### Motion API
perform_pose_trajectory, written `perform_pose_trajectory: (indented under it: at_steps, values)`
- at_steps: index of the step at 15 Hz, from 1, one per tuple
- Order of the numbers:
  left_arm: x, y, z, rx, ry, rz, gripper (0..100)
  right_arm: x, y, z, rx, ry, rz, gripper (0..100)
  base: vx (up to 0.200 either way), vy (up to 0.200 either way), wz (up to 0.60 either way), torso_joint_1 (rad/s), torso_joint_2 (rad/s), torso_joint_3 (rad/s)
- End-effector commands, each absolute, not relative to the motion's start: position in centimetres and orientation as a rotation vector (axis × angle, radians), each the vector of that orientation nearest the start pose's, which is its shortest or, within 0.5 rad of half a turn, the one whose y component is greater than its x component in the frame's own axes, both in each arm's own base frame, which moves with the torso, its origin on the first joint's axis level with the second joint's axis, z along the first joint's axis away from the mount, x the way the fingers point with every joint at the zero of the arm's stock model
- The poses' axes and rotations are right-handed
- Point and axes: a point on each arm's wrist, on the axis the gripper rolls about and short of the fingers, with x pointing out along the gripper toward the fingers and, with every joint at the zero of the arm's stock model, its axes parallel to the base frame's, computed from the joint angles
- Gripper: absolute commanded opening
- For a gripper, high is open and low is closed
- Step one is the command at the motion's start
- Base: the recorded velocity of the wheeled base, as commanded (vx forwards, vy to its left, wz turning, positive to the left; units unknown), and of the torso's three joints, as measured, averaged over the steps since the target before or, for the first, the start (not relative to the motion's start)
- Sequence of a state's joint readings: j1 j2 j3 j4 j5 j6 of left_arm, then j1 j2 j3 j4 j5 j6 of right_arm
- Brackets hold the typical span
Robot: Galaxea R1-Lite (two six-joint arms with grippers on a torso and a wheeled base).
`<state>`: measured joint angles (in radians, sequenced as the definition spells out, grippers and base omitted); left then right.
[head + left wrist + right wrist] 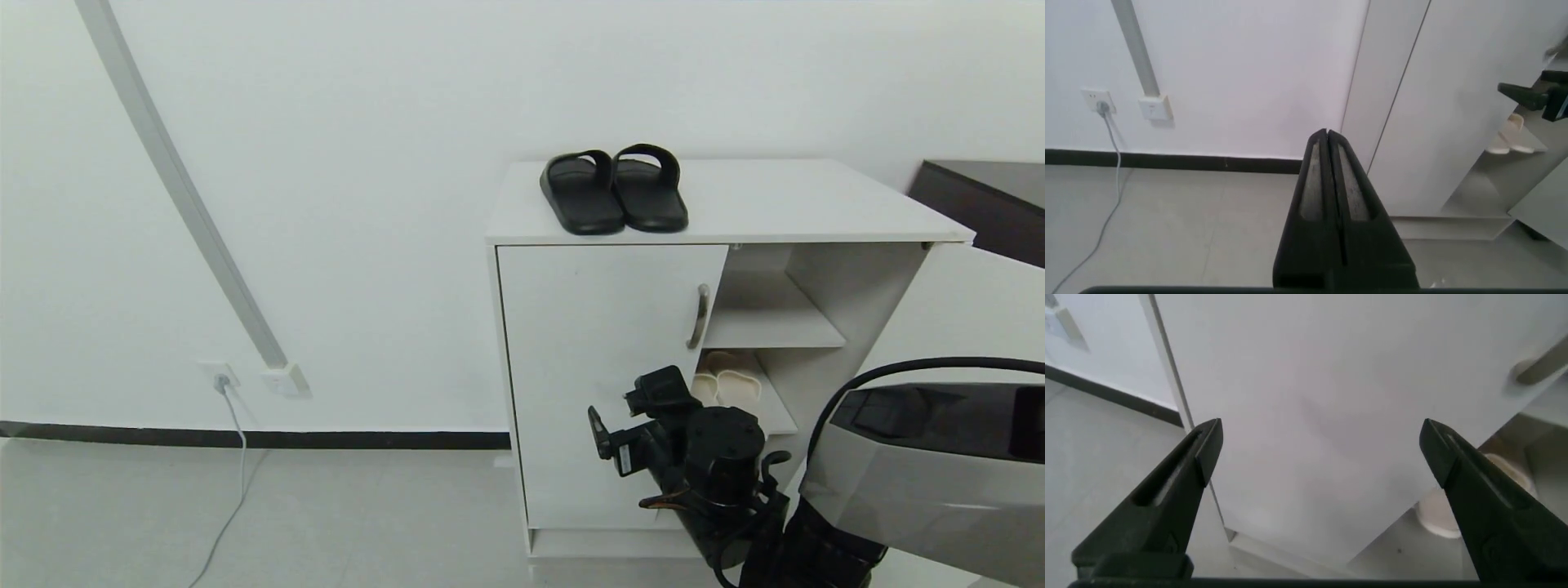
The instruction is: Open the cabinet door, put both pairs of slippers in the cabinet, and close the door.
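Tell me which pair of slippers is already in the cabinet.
The cream pair, on a shelf inside; the black pair sits on the cabinet top.

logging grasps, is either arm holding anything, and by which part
Nothing is held: left gripper has jaws shut on nothing, right gripper has jaws open, empty.

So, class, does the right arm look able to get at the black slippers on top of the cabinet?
Probably yes: the black slippers lie uncovered near the front edge of the cabinet, and the right claw, open, sits lower before the closed door.
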<state>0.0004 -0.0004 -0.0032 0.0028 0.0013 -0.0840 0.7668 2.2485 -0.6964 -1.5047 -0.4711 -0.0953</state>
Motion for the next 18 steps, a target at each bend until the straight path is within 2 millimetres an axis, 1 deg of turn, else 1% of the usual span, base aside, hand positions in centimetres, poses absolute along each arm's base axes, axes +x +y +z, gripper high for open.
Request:
perform_pose_trajectory:
  at_steps: [1, 8, 16, 18]
  values:
    - [-2.30, 0.00, 7.60, -0.084, 0.000, 0.003, 0, 27.11, 24.71, 5.51, -0.122, 0.025, 0.298, 100, 0.000, 0.000, 0.00, 0.178, -0.48, -0.320]
    - [-2.29, 0.00, 7.61, -0.084, 0.001, 0.003, 0, 26.97, 24.58, 5.13, -0.129, 0.035, 0.298, 100, 0.000, 0.000, 0.00, 0.199, -0.51, -0.313]
    - [-2.30, 0.00, 7.60, -0.084, 0.000, 0.003, 0, 26.90, 24.43, 5.24, -0.119, 0.020, 0.296, 100, 0.000, 0.000, 0.00, 0.245, -0.57, -0.327]
    - [-2.30, 0.00, 7.60, -0.084, 0.000, 0.002, 0, 26.73, 24.42, 5.07, -0.119, 0.018, 0.300, 100, 0.000, 0.000, 0.00, 0.190, -0.44, -0.227]
